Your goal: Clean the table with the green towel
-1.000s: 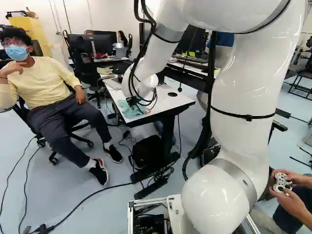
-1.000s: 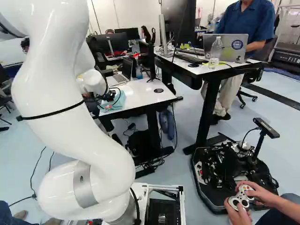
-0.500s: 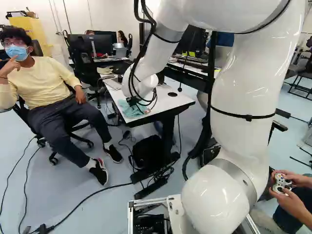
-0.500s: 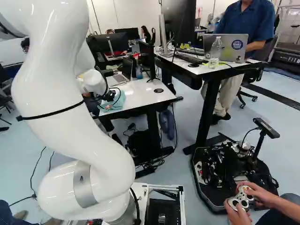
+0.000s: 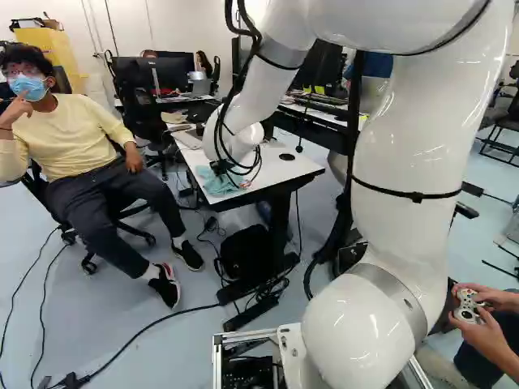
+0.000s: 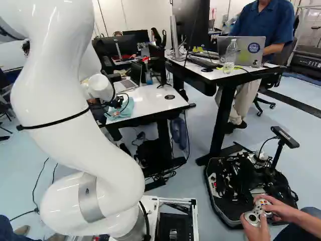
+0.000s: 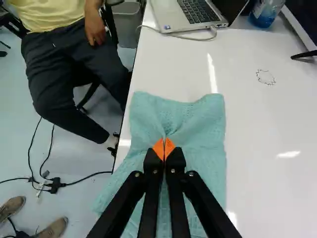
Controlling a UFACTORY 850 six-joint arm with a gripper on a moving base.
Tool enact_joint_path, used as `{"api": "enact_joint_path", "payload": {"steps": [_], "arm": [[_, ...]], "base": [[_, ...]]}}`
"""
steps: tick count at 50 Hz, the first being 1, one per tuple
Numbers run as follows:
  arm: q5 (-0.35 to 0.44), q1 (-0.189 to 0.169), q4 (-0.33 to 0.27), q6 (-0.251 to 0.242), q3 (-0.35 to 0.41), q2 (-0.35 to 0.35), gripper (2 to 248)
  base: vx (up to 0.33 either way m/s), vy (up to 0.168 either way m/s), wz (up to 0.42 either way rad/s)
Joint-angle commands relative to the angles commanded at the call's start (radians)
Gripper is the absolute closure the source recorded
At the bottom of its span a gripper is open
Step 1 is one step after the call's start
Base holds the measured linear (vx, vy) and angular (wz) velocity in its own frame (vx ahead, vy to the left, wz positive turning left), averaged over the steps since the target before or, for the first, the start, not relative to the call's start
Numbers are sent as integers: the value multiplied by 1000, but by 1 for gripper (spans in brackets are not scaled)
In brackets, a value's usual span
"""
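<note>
Pale Room Around a Tall Desk

The tall desk (image 6: 220, 76) has a white top and black legs. On it stand a large dark monitor (image 6: 193, 25), an open laptop (image 6: 241, 49) and a clear bottle (image 6: 231, 56). A black chair (image 6: 288, 56) is at its right in the right base view. Behind the desk rises a pale wall (image 6: 140, 17) with thin dark cables running down it. Well left of the desk in the left base view is a yellow cabinet (image 5: 57, 55). Around the desk's legs spreads a pale blue-grey floor (image 6: 271, 118), brightly lit.
</note>
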Motion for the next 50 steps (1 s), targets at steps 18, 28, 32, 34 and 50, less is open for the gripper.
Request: {"api": "enact_joint_path", "payload": {"steps": [18, 28, 32, 34, 50], "arm": [[-42, -2, 0, 0, 6, 47, 225], [-91, -11, 0, 0, 6, 71, 225], [-108, -14, 0, 0, 6, 80, 225], [-116, -16, 0, 0, 5, 85, 225], [-134, -34, 0, 0, -3, 116, 225]], "base": [[0, 0, 0], [0, 0, 0], [0, 0, 0], [0, 0, 0], [0, 0, 0]]}}
